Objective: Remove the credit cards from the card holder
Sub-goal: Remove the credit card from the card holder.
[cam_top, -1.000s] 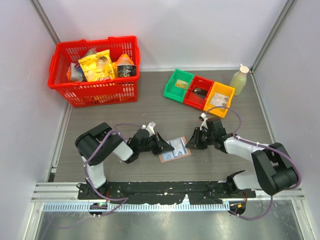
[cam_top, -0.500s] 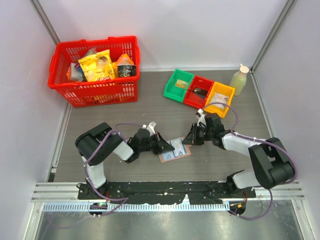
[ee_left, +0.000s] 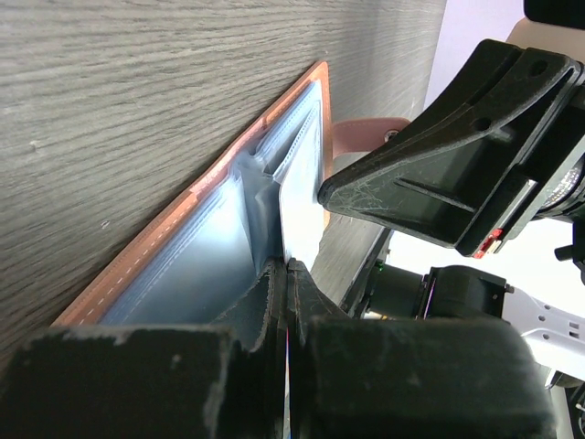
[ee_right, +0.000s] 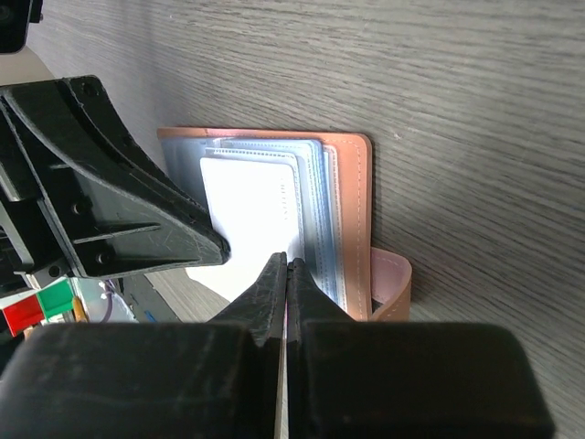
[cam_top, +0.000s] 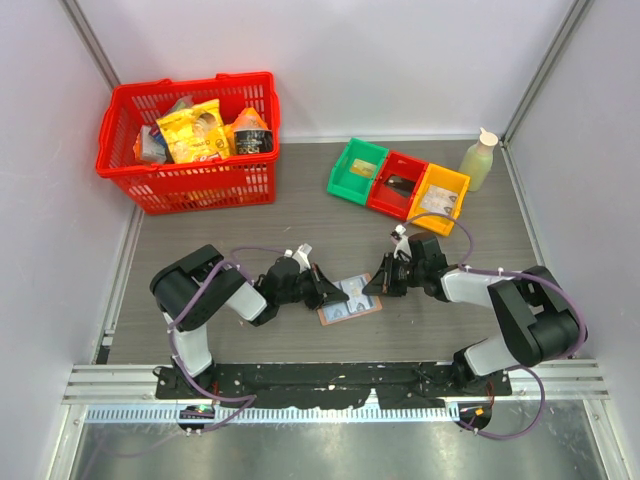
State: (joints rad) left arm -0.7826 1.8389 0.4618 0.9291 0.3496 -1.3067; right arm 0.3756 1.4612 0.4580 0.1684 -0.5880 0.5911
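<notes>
The pinkish-tan card holder (cam_top: 345, 314) lies open on the table between my two grippers, its light blue lining up. My left gripper (cam_top: 327, 291) is over its left half, shut on a blue inner leaf (ee_left: 285, 265). A pale white credit card (ee_right: 247, 206) sticks partway out of a pocket towards my right gripper (ee_right: 286, 263), which is shut on the card's near edge. From above, the right gripper (cam_top: 377, 285) touches the holder's right side. In the left wrist view the card (ee_left: 300, 215) stands between the tan rim (ee_left: 183, 206) and the right gripper's finger (ee_left: 439, 174).
The holder's snap tab (ee_right: 393, 288) curls off its right edge. A red basket (cam_top: 190, 185) of groceries stands at the back left. Green (cam_top: 356, 170), red (cam_top: 396, 183) and yellow (cam_top: 440, 195) bins and a pale bottle (cam_top: 478, 160) stand at the back right.
My right gripper has moved left onto the card holder and closed on the card's edge. The left gripper has stayed shut in place.
</notes>
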